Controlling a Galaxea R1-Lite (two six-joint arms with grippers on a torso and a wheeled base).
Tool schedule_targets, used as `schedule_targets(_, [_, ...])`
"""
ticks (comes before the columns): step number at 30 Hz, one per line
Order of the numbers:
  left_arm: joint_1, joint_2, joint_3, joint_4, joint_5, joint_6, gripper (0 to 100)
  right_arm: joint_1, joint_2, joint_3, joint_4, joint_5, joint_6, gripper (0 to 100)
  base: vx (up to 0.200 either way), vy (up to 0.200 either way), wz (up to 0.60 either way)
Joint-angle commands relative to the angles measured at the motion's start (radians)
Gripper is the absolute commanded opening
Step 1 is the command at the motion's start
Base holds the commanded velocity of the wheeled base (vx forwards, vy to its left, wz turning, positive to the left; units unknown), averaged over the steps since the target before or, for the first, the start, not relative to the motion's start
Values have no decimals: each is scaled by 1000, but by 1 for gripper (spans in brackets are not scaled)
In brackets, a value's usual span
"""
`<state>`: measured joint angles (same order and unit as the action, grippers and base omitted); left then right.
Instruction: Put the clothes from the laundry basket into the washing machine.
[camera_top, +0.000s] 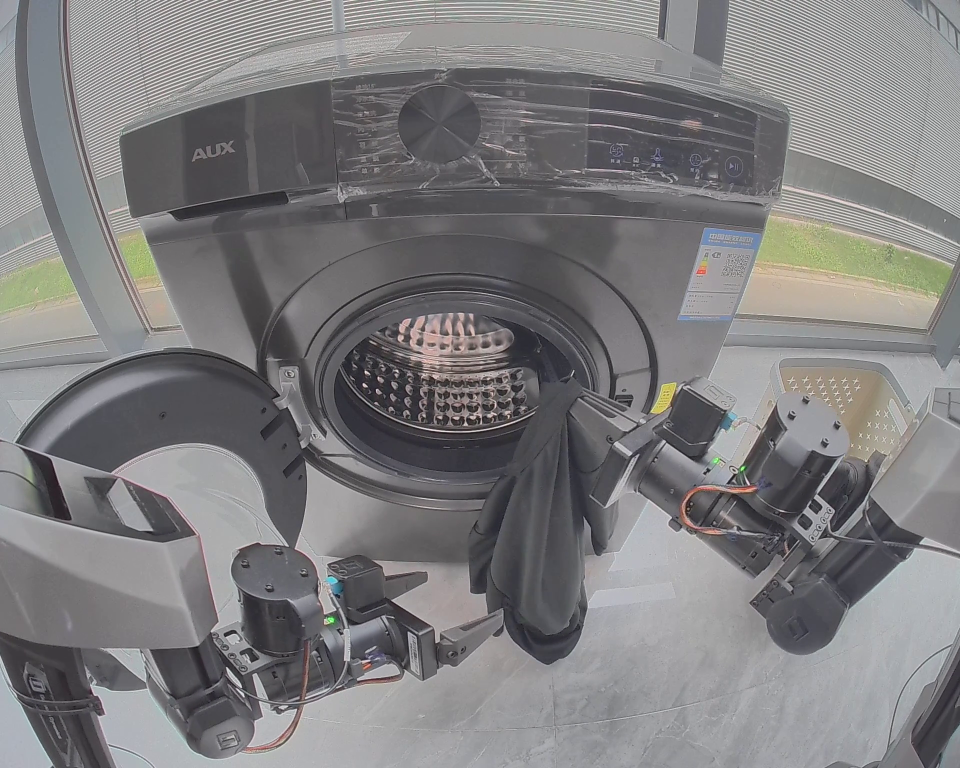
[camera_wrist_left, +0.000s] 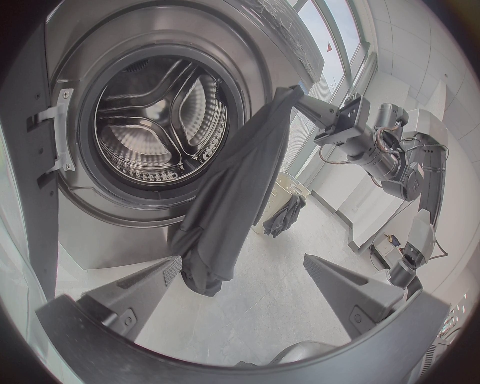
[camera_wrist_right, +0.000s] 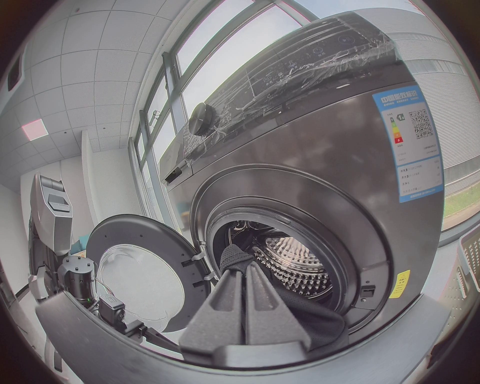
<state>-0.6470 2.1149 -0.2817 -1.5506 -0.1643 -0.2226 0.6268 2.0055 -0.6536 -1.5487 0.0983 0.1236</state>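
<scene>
dark garment held at the washer's mouth

your right gripper (camera_top: 580, 394) sits just right of centre in the head view, at the right edge of the washer's (camera_top: 250, 270) round opening. its jaws are clamped on the top of a dark garment (camera_top: 540, 530), with the cloth pinched between the two fingers. you see the same in the right wrist view, where the right gripper (camera_wrist_right: 245, 264) has a fold of the garment (camera_wrist_right: 232, 255) bunched at its tips in front of the drum (camera_wrist_right: 295, 270).

from that grip the garment hangs straight down across the washer's lower front panel, its bottom end loose above the floor (camera_top: 650, 680).

your left gripper (camera_top: 462, 597) is low in the frame, left of centre, with its jaws well apart and nothing in them. one fingertip (camera_top: 497, 620) is just beside the garment's lower end; you cannot tell whether it touches.

the door (camera_top: 170, 420) stands swung open at the left of the frame. the steel drum (camera_top: 440, 380) shows through the opening.

the basket (camera_top: 850, 390) stands on the floor at the right of the frame, behind the right arm. in the left wrist view a second garment (camera_wrist_left: 285, 217) is draped over the basket's (camera_wrist_left: 281, 186) rim.
</scene>
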Motion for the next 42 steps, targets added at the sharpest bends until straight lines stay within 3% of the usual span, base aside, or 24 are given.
schedule_targets(1, [7,42,-30,0,-1,2,100,11,35,-37,2,-2,1,0,0,0,0])
schedule_targets(11, [13,68,-57,0,6,14,100,31,30,-75,38,-29,37,0,0,0,0])
schedule_targets(16, [46,93,-111,0,8,60,100,48,32,-75,38,-42,39,0,0,0,0])
schedule_targets(42, [67,212,-281,0,0,60,100,67,36,-67,22,-46,39,0,0,0,0])
